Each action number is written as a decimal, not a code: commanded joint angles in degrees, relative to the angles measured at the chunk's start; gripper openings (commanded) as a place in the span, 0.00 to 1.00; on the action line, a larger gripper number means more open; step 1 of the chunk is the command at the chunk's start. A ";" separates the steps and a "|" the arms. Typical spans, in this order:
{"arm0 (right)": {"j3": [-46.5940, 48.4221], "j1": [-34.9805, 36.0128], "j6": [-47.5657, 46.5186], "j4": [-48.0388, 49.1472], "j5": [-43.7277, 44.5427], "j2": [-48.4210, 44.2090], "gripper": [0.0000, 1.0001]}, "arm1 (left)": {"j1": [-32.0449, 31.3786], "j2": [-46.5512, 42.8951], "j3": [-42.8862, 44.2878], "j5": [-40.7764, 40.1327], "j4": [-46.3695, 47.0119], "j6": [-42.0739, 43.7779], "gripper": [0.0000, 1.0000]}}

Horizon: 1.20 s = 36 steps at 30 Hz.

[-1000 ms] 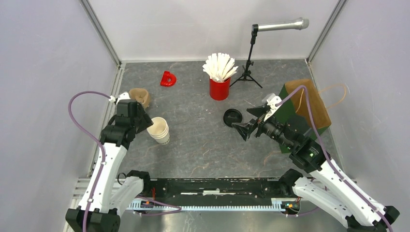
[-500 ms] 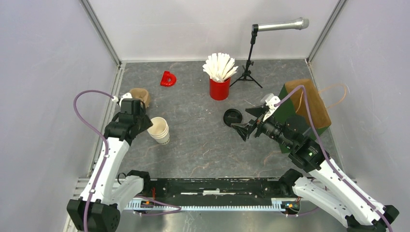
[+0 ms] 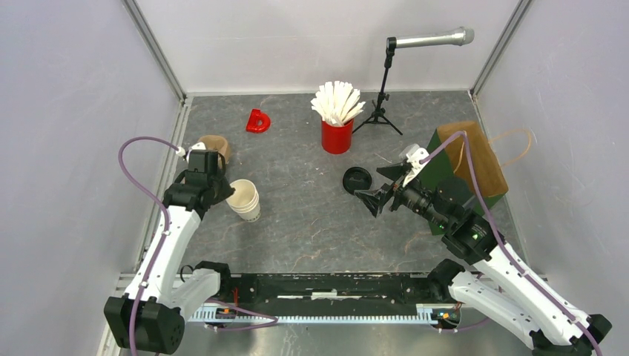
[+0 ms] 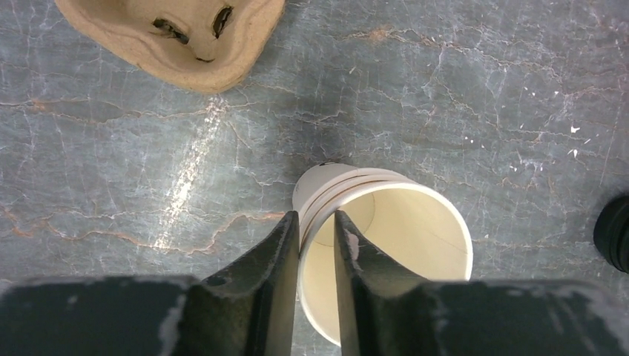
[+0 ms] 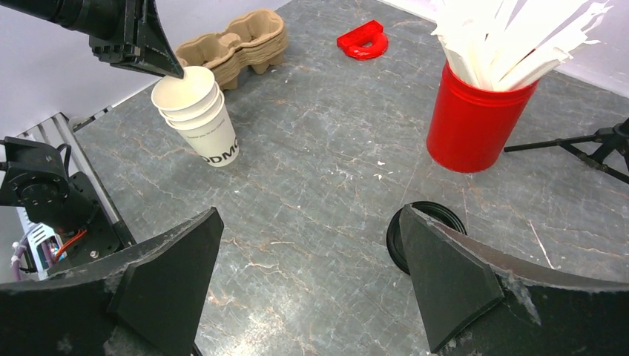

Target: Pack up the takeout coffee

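The nested stack of tapered white paper cups (image 3: 245, 200) stands upright on the grey, veined desk (image 3: 304, 230), in its left half. Their insides are cream and smooth. The left hand (image 4: 315, 215) sits at the top rim with one matte black finger (image 4: 271, 259) outside the wall and the other inside. The gap between them is narrow, and I cannot tell whether they press the paper yet. Just beyond the stack lies the rough brown pulp carrier (image 4: 170, 37) with its moulded wells. The round black plastic lid (image 3: 357, 180) lies flat near the desk's middle, just beside the right hand (image 3: 375, 189), whose wedge-shaped fingers stand wide apart, holding nothing. A glossy red cup (image 3: 337, 137) of white sticks stands farther back.
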 commanded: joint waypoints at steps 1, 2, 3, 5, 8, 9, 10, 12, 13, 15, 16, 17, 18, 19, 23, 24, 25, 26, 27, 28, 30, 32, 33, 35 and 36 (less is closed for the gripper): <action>-0.18 0.09 0.69 0.82 2.19 -0.58 0.98 | 0.24 -0.27 0.28 0.98 2.10 -0.34 0.26; -0.19 0.09 0.68 0.66 2.51 -0.58 0.98 | 0.26 -0.44 0.31 1.26 2.15 -0.33 0.24; -0.19 0.09 0.67 0.55 2.66 -0.58 0.98 | 0.28 -0.51 0.49 1.43 2.19 -0.30 0.21; -0.19 0.09 0.62 0.30 3.01 -0.66 0.98 | 0.27 -0.80 0.73 1.87 2.09 -0.22 0.16; -0.28 0.08 0.55 0.17 3.45 -0.81 0.98 | 0.28 -0.75 1.61 2.61 1.74 0.22 0.04; -0.28 0.09 0.65 0.15 3.54 -0.91 0.98 | 0.28 -0.67 2.00 2.83 1.51 0.37 0.03; -0.32 0.11 0.54 0.10 3.63 -0.94 0.98 | 0.25 -0.69 2.48 2.99 1.40 0.58 0.02; -0.44 0.09 0.68 0.08 3.88 -1.02 0.98 | 0.24 -0.80 3.31 3.94 1.33 1.69 0.02; -0.45 0.09 0.66 0.10 4.04 -0.98 0.98 | 0.27 -0.91 3.87 4.23 1.22 2.27 0.02; -0.59 0.09 0.65 0.10 4.09 -1.00 0.98 | 0.27 -1.06 4.98 4.51 0.75 2.88 0.02; -0.72 0.09 0.67 0.11 4.25 -1.07 0.98 | 0.28 -0.97 5.67 4.61 0.52 3.29 0.02; -0.78 0.09 0.64 0.10 4.38 -0.98 0.98 | 0.27 -0.94 6.35 4.75 0.05 3.66 0.02; -0.87 0.09 0.53 0.10 4.44 -0.91 0.98 | 0.23 -0.84 7.07 4.70 -0.39 3.95 0.02; -0.93 0.10 0.52 0.10 4.46 -0.85 0.98 | 0.21 -0.92 7.61 4.71 -0.62 3.90 0.02; -1.06 0.09 0.16 0.01 4.50 -0.69 0.98 | 0.24 -1.85 8.39 5.47 -0.82 3.97 0.02; -0.99 0.09 0.11 -0.08 4.58 -0.67 0.98 | 0.27 -1.97 8.69 5.66 -1.04 3.97 0.02; -0.94 0.09 0.00 -0.07 4.57 -0.58 0.98 | 0.24 -2.14 9.20 5.71 -1.37 4.07 0.02; -0.88 0.09 -0.05 -0.08 4.53 -0.55 0.98 | 0.27 -2.24 10.05 5.78 -1.67 4.22 0.02; -0.81 0.09 -0.01 -0.12 4.55 -0.49 0.98 | 0.23 -2.26 10.89 5.92 -2.14 4.47 0.02; -0.72 0.11 -0.05 -0.16 4.46 -0.42 0.98 | 0.28 -2.34 12.18 6.01 -2.79 4.83 0.02; -0.48 0.09 -0.19 -0.33 4.25 -0.22 0.98 | 0.28 -2.63 14.77 6.35 -3.98 5.23 0.02; -0.28 0.09 -0.43 -0.50 4.03 -0.19 0.98 | 0.25 -3.33 17.25 7.60 -4.59 5.59 0.02; -0.20 0.10 -0.60 -0.60 3.91 -0.22 0.98 | 0.28 -3.91 18.34 8.66 -4.58 5.69 0.02; -0.27 0.09 -0.78 -0.65 3.95 -0.32 0.98 | 0.28 -4.68 19.95 11.26 -4.60 5.22 0.02; -0.32 0.09 -1.04 -0.60 3.71 -0.18 0.98 | 0.23 -4.77 20.56 13.95 -4.75 5.12 0.02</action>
